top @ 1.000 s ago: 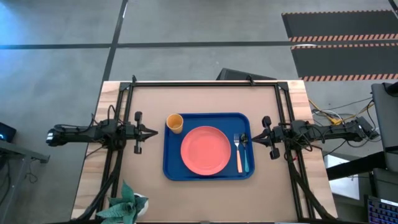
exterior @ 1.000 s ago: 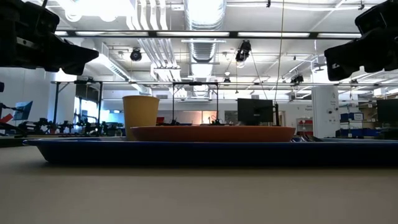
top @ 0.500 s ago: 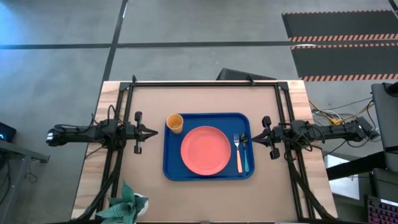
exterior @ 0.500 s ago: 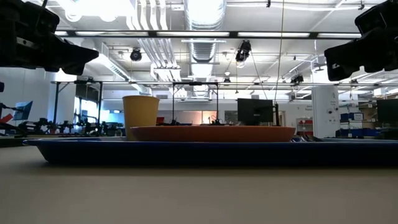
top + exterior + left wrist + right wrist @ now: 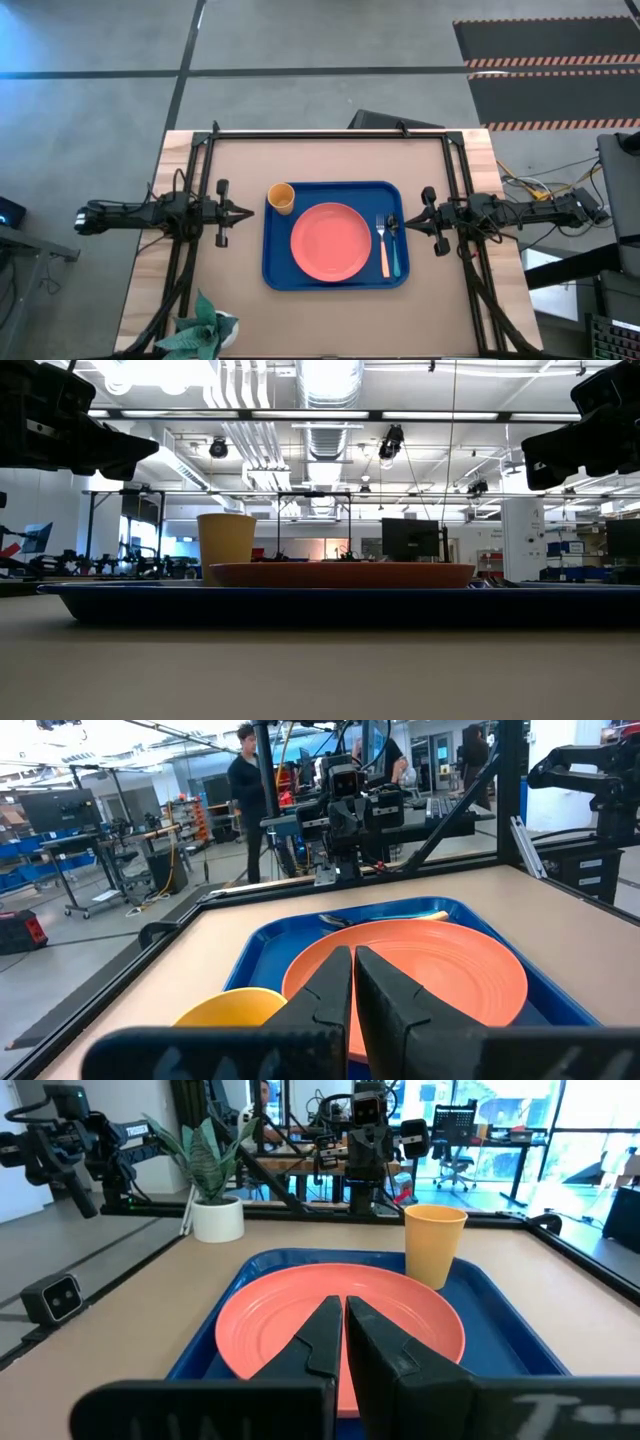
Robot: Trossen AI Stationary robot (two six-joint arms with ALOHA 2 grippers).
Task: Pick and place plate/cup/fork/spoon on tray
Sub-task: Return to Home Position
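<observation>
The tray [image 5: 335, 190] is seen mid-table [image 5: 330, 155], with bare tabletop around all four rims. The plate [image 5: 331, 242] is centred in it, the cup [image 5: 282, 198] set in its upper-left corner in the high view, and the fork [image 5: 383, 245] and spoon [image 5: 395, 250] laid side by side by the right rim. Both grippers are held closed, empty and raised: the left gripper [image 5: 247, 211] just outside the left rim, the right gripper [image 5: 402, 222] at the right rim.

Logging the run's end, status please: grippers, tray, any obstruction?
Left gripper shut, empty, left of tray. Right gripper shut, empty, at tray's right edge. Plate, cup, fork, spoon all on tray. Nothing in the way.
</observation>
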